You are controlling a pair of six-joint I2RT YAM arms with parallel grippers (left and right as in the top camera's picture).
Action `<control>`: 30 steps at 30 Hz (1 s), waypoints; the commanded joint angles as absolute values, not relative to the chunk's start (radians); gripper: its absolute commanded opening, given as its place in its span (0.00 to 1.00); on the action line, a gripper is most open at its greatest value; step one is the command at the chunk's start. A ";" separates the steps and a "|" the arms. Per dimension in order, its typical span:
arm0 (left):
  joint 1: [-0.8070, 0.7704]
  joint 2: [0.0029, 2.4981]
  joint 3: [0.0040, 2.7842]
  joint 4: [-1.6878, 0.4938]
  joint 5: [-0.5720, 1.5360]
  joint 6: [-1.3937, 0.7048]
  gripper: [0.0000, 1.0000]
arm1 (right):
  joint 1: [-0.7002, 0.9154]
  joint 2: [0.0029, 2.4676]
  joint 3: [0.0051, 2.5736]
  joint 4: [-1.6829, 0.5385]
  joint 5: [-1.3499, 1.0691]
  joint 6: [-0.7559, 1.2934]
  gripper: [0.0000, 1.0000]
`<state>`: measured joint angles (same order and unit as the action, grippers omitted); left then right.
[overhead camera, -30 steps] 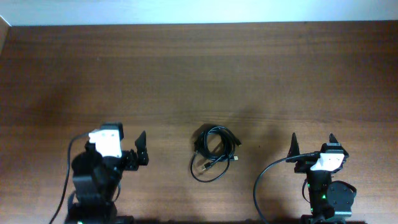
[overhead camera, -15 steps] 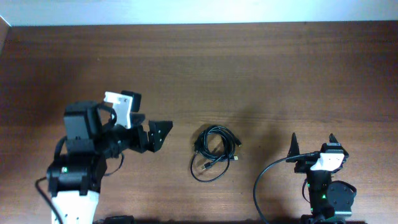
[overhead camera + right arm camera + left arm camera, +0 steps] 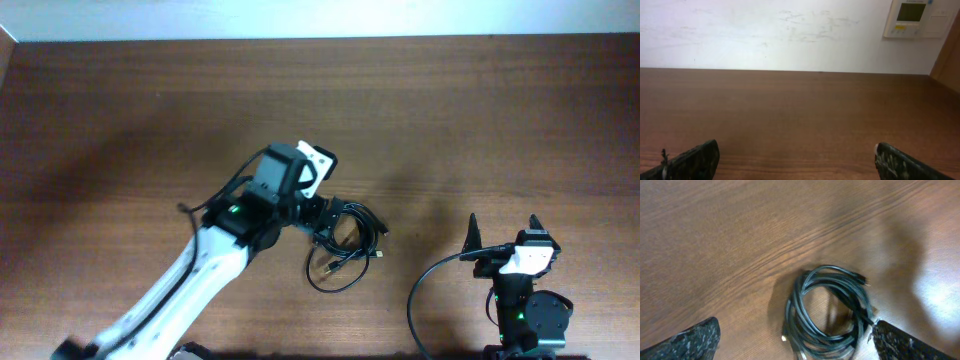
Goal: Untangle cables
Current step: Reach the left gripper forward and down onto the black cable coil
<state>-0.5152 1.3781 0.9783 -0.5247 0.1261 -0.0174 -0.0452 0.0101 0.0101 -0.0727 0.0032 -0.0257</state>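
Left arm has swung out from its parked position at the near-left edge. Half a second ago it was short of the bundle; its gripper (image 3: 320, 212) now stands over the left rim of the cables (image 3: 792, 312).

Right arm has not moved; its gripper (image 3: 795, 150) sits parked at the near-right edge, well apart from the work.

**Gripper state**
- Left: jaws spread wide, nothing held. In the left wrist view the two fingers stand one to each side of the coil. They do not touch it yet.
- Right: jaws spread, nothing held, facing bare table (image 3: 420, 110) and wall.

**Location of task item**
- The cables lie at the near centre of the table, between the two arm bases, in one overlapping coil.

**Meaning for the task**
- You are still on the approach. No strand has been lifted or separated, so I judge untangling not yet begun. A first grasp on the coil looks like the step in hand.

**Count**
- Arms: two. Grippers: two, both released.
- Cable bundles: one.
- Separate cords within it: cannot tell; the loops overlap.
- Plug ends visible: at least two, both at the coil's near side in the overhead view.
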 commanded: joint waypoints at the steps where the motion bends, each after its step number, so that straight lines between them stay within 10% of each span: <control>1: -0.521 1.492 0.992 -0.481 0.074 0.005 0.99 | -0.052 0.007 0.006 -0.079 0.009 -0.015 0.99; 13: -0.611 1.716 0.991 -0.414 0.108 0.029 0.60 | -0.052 0.007 0.006 -0.079 0.009 -0.015 0.98; 20: -0.613 1.798 0.988 -0.489 0.022 -0.076 0.53 | -0.052 0.007 0.006 -0.079 0.009 -0.015 0.99; 27: -0.614 1.812 0.991 -0.532 0.022 -0.245 0.01 | -0.052 0.007 0.006 -0.079 0.009 -0.015 0.98; 30: -0.612 1.784 1.062 -0.643 0.021 -0.176 0.00 | -0.052 0.007 0.006 -0.079 0.009 -0.015 0.98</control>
